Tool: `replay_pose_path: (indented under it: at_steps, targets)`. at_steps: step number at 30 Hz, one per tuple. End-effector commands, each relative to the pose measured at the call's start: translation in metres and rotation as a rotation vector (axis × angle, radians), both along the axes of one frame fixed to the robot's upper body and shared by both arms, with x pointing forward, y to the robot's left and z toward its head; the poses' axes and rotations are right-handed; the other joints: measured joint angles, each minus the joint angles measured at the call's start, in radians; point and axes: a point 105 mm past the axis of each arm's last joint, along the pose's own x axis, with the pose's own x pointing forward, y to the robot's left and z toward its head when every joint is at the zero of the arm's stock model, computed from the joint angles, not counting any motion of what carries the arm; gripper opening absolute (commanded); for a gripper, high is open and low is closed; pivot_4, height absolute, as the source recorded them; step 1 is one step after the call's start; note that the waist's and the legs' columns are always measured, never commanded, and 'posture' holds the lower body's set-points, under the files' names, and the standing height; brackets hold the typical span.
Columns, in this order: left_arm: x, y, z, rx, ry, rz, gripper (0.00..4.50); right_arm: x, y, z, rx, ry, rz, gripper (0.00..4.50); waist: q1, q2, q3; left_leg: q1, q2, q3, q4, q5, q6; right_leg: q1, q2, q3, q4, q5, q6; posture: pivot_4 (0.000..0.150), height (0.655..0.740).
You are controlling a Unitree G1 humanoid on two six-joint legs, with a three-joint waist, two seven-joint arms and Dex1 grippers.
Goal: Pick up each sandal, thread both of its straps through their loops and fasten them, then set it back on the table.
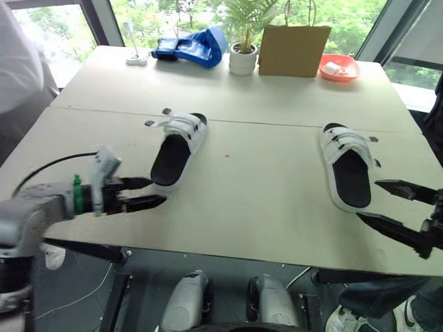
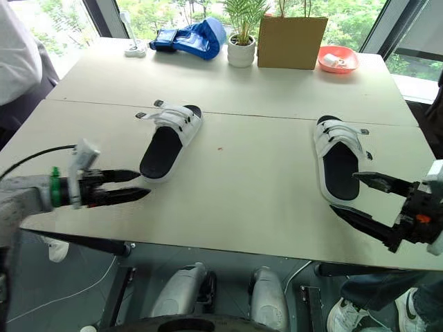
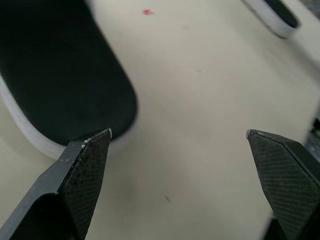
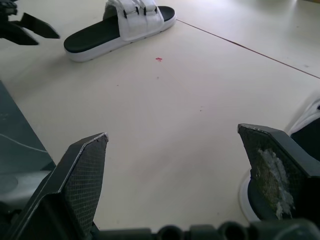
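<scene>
Two white sandals with black footbeds lie on the beige table point(image 1: 263, 187). The left sandal point(image 1: 178, 146) has two straps whose ends stick out sideways. My left gripper point(image 1: 158, 190) is open just at its heel, low over the table. In the left wrist view the heel point(image 3: 60, 75) lies beside one finger point(image 3: 85, 170). The right sandal point(image 1: 348, 164) lies at the right, its strap ends pointing outward. My right gripper point(image 1: 368, 200) is open near the table's front edge, by that sandal's heel point(image 4: 305, 130). Neither gripper holds anything.
At the table's back stand a potted plant point(image 1: 243, 59), a brown paper bag point(image 1: 294, 50), an orange bowl point(image 1: 339, 68), a blue bundle point(image 1: 194, 47) and a small white stand point(image 1: 135, 59). A person in white point(image 1: 17, 55) is at the far left. A seam crosses the tabletop.
</scene>
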Motion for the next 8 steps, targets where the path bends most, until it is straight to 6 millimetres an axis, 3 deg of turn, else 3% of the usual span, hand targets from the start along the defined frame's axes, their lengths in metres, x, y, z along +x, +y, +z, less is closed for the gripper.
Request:
replay_pose_path:
  at_steps: [1, 5, 8]
  targets:
    - [-0.004, 0.046, 0.068, 0.018, -0.125, 0.021, 4.48, 0.003, -0.048, 0.035, 0.049, -0.050, -0.096, 4.50, -0.007, -0.001, 0.001, 0.000, 0.000, 0.000, 0.000, 0.000, 0.000, 0.000, 0.000, 0.000, 0.001, 0.000, 0.000, 0.150, 0.7209]
    - [-0.004, 0.051, 0.073, 0.042, -0.142, -0.001, 4.48, 0.007, -0.062, 0.046, 0.065, -0.053, -0.097, 4.50, -0.006, 0.013, -0.002, -0.002, -0.001, 0.003, -0.002, 0.000, 0.006, -0.002, -0.001, 0.001, 0.000, 0.000, 0.001, 0.150, 0.7209]
    - [-0.002, 0.049, 0.075, 0.035, -0.179, -0.004, 4.48, 0.009, -0.065, 0.044, 0.053, -0.044, -0.089, 4.50, -0.006, 0.012, -0.002, -0.004, 0.000, 0.003, -0.007, 0.002, 0.003, -0.001, -0.001, 0.000, 0.000, 0.001, 0.005, 0.150, 0.7209]
